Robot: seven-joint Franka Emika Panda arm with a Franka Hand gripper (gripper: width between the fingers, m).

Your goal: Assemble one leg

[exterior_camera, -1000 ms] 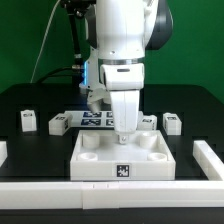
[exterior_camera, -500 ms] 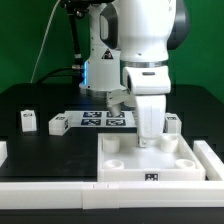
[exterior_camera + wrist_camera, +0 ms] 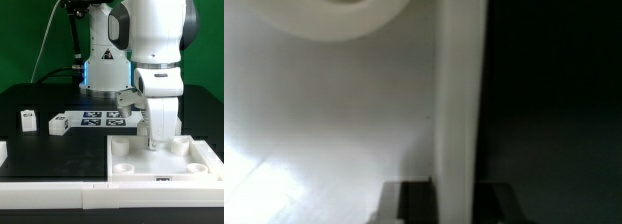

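My gripper (image 3: pixel 154 141) is shut on the back edge of the large flat white square piece (image 3: pixel 160 163) with round corner sockets, which lies at the exterior view's right front. In the wrist view the two dark fingers stand on either side of that piece's thin white rim (image 3: pixel 455 100), with my gripper (image 3: pixel 452 203) closed on it; one round socket (image 3: pixel 349 15) shows. Two legs, small white blocks with square markers, stand on the black table at the exterior view's left: one leg (image 3: pixel 28 121) and another leg (image 3: pixel 58 125). Any other legs are hidden behind the arm.
The marker board (image 3: pixel 100 120) lies behind the square piece, partly hidden by the arm. A low white wall (image 3: pixel 50 170) runs along the front of the table, and its right arm (image 3: pixel 214 158) stands next to the square piece.
My gripper has moved toward the exterior view's right with the square piece in its grip, from the middle of the table to beside the right wall. The two legs on the left have not moved.
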